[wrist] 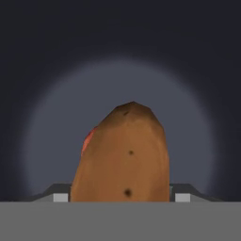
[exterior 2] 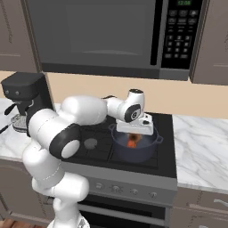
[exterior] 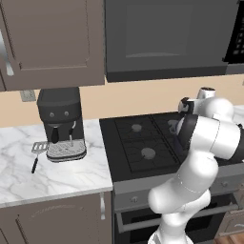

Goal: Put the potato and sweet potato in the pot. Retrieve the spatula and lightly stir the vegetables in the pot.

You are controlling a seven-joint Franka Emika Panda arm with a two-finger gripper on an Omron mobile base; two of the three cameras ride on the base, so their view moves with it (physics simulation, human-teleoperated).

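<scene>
My gripper hangs over the dark blue-grey pot on the stove's front right burner, pointing down into it. In the hand view the brown potato stands between my two fingertips, which touch its sides; the gripper is shut on it. A sliver of the orange-red sweet potato peeks out behind the potato, on the pot's floor. The spatula lies on the marble counter left of the stove, its slotted head beside the coffee machine and its black handle pointing toward the counter's front.
A black coffee machine stands on the marble counter left of the stove. A microwave and cabinets hang above. More counter lies to the stove's right.
</scene>
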